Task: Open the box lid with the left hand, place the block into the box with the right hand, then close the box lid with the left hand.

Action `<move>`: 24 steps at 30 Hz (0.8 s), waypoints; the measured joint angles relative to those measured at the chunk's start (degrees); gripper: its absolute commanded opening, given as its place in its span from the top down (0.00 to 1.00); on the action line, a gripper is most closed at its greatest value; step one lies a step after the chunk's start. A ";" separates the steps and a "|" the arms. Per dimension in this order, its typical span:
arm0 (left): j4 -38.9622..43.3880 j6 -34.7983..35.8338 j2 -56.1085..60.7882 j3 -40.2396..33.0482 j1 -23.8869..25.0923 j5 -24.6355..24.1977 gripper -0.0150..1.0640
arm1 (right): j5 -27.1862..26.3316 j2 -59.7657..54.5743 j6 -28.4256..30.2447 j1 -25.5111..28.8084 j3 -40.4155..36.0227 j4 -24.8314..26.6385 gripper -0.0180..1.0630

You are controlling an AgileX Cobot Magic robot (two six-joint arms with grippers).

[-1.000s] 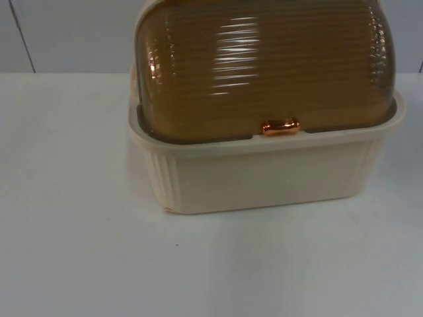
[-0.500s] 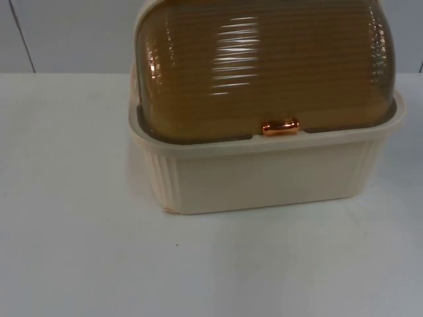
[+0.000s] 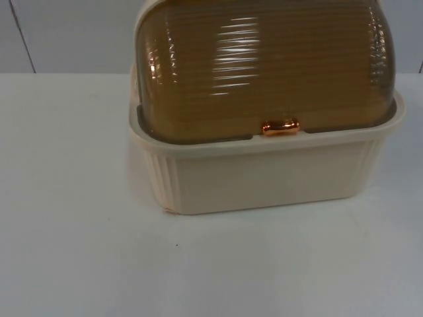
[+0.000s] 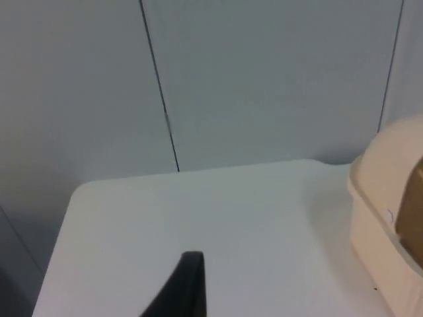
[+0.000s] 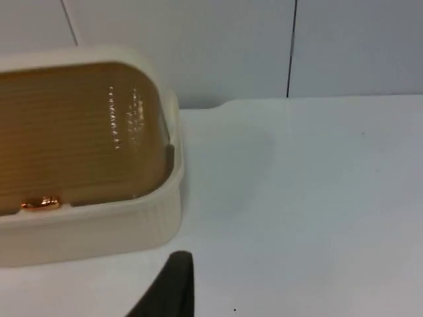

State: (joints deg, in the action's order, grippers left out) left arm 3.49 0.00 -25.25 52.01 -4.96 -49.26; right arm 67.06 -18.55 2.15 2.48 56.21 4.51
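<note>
One closed box (image 5: 86, 165), beside right end effector (image 5: 173, 284)

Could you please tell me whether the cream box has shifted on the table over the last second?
No. The cream ribbed plastic box with its amber ribbed lid sits the same against the grey partition wall's dark seam and the white table's back edge.

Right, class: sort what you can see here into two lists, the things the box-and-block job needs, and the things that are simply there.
Part of the job:
- cream box, on the table
- its amber ribbed lid, shut
- copper handle at the lid's front edge
- left gripper fingertip, away from the box
- right gripper fingertip, near the box front

Simply there:
- white table
- grey partition wall
</note>
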 measured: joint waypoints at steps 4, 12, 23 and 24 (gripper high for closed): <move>0.00 0.00 5.61 -0.12 0.00 -2.46 0.01 | 0.93 4.54 -0.62 0.00 0.00 0.00 0.04; 0.16 0.00 12.72 -0.12 0.00 -5.82 0.01 | 2.24 10.27 -1.10 0.00 -0.66 0.10 0.04; 0.97 0.00 12.98 -7.88 0.00 -8.58 0.01 | -0.80 15.10 -0.68 0.00 -15.24 -2.41 0.04; 1.14 0.00 12.98 -9.01 0.00 -8.68 0.01 | -1.10 15.34 -0.68 0.00 -17.25 -2.84 0.04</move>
State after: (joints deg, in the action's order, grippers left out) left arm 4.64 0.00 -12.27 42.99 -4.96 -57.94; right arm 65.96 -3.20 1.47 2.48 38.96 1.67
